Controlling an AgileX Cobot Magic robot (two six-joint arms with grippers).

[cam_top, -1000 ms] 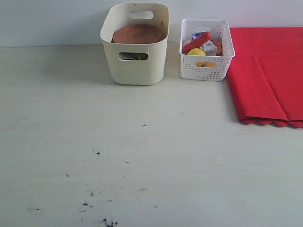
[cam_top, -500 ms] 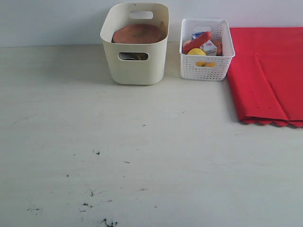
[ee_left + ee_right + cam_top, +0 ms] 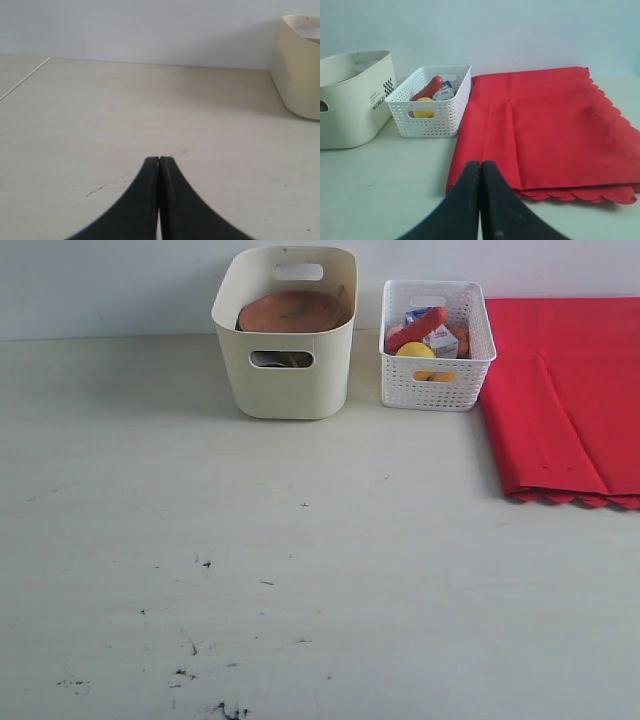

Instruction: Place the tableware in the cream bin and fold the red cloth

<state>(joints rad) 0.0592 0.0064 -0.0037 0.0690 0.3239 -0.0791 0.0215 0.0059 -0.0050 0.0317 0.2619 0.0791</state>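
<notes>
Left wrist view shows the left hand (image 3: 159, 161) with its two dark fingers pressed tight together, holding nothing, well above the pale worktop (image 3: 100, 110). The cream bin (image 3: 300, 70) stands well apart from it, close to the wall. In the right wrist view the right hand (image 3: 481, 165) is likewise pinched together and empty, its tips near the scalloped edge of the red cloth (image 3: 545, 125), which lies flat on the worktop, folded in layers. Just beside the cloth stands a white lattice basket (image 3: 432, 120) holding a lemon (image 3: 424, 107), a red sausage-shaped item (image 3: 427, 88) and a small carton (image 3: 445, 92). The cream bin is on the basket's other side, near it but apart. The exterior view shows the round brown wooden plate (image 3: 293, 312) resting tilted inside the cream bin. Something shows through the bin's oval cut-out, too dim to name.
</notes>
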